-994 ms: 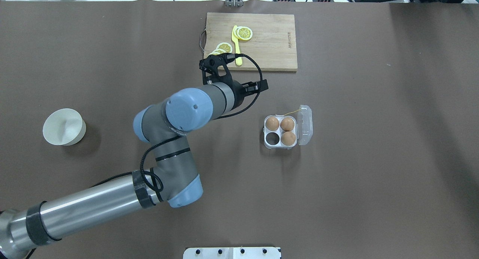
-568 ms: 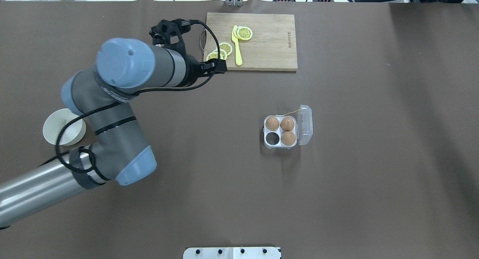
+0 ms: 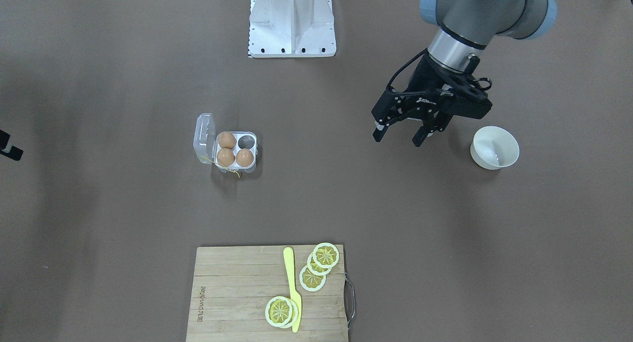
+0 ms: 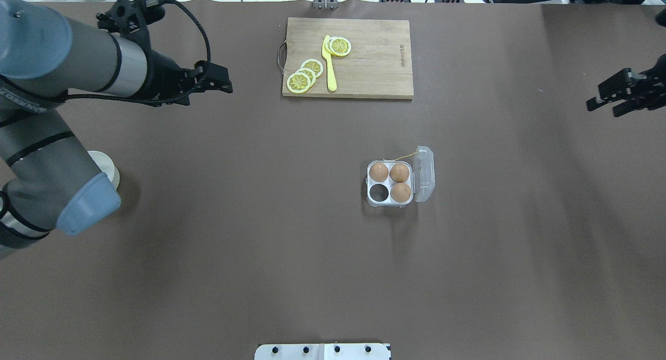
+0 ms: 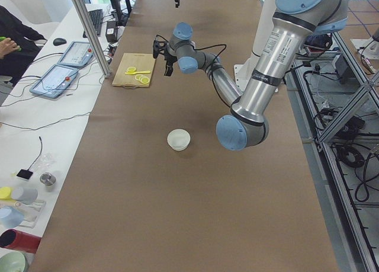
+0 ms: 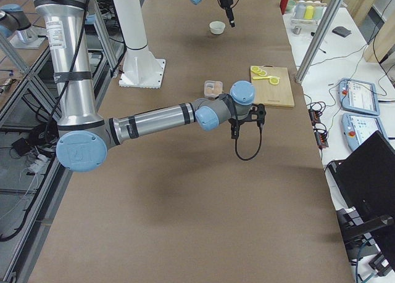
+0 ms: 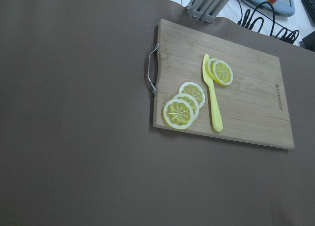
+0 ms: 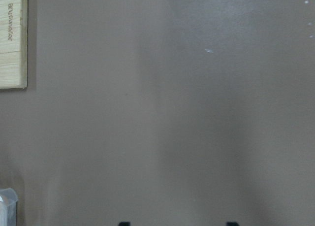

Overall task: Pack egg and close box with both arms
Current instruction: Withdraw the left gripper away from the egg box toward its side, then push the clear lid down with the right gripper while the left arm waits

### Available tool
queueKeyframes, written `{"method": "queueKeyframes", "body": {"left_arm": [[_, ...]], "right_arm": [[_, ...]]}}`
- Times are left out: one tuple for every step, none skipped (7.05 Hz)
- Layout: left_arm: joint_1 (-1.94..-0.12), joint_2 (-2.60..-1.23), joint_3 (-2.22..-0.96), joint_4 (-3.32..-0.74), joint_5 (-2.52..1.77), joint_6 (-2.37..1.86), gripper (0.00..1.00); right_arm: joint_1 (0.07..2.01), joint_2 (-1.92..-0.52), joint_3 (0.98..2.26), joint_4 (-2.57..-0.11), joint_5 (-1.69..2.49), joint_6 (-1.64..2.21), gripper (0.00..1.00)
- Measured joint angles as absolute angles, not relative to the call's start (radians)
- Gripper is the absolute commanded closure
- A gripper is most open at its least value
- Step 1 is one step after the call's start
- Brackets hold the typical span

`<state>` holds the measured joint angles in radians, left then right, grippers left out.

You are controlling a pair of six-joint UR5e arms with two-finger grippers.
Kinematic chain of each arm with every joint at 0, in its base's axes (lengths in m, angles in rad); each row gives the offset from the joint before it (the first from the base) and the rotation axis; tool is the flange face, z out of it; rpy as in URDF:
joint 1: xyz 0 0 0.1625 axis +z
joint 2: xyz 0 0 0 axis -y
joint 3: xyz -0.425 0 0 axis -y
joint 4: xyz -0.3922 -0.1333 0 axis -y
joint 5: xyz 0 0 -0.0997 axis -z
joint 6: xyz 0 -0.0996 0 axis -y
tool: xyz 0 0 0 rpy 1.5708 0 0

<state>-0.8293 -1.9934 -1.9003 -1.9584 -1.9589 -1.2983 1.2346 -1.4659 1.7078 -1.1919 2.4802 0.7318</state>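
Observation:
The clear egg carton point(image 4: 390, 200) point(image 3: 236, 168) stands mid-table with its lid point(image 4: 424, 174) folded open to the right. Three light-brown eggs point(image 4: 399, 172) point(image 3: 227, 140) sit in its cells; the front-left cell point(image 4: 379, 193) is empty. No loose egg shows. My left gripper point(image 4: 216, 78) point(image 3: 398, 137) is open and empty, high over the far left of the table, near the white bowl point(image 3: 494, 147). My right gripper point(image 4: 606, 104) is open and empty at the far right edge, well away from the carton. Its fingertips point(image 8: 124, 223) show apart.
A wooden cutting board point(image 4: 364, 63) point(image 7: 246, 117) lies at the far middle, with lemon slices point(image 4: 299, 81) and a yellow knife point(image 4: 329, 63). The left arm mostly hides the white bowl point(image 4: 110, 168). The robot's base plate point(image 4: 322, 351) is at the near edge.
My left arm has swung from beside the cutting board to the far left of the table, away from the carton. My right gripper has come into view at the right edge.

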Motion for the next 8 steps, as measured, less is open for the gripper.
{"method": "queueKeyframes", "body": {"left_arm": [[-0.85, -1.962, -1.91, -1.96, -1.989, -1.298, 0.02], [-0.864, -1.929, -1.914, -1.961, -2.002, -1.298, 0.02], [-0.882, -1.897, -1.917, -1.963, -2.016, -1.299, 0.02], [-0.901, -1.875, -1.919, -1.964, -2.037, -1.299, 0.02], [-0.911, -1.866, -1.919, -1.965, -2.048, -1.299, 0.02], [-0.914, -1.863, -1.917, -1.965, -2.053, -1.299, 0.02], [-0.915, -1.863, -1.914, -1.965, -2.054, -1.3, 0.02], [-0.915, -1.862, -1.91, -1.965, -2.055, -1.3, 0.02]], "right_arm": [[1.173, -1.465, 1.695, -1.084, 2.443, 0.83, 1.0], [1.127, -1.464, 1.693, -1.022, 2.43, 0.877, 1.0], [1.085, -1.464, 1.695, -0.976, 2.428, 0.902, 1.0], [1.04, -1.463, 1.697, -0.915, 2.428, 0.951, 1.0], [0.988, -1.457, 1.692, -0.843, 2.42, 1.026, 1.0], [0.939, -1.44, 1.683, -0.789, 2.403, 1.09, 1.0], [0.902, -1.418, 1.678, -0.767, 2.385, 1.129, 1.0], [0.873, -1.389, 1.673, -0.759, 2.371, 1.163, 1.0]]}}
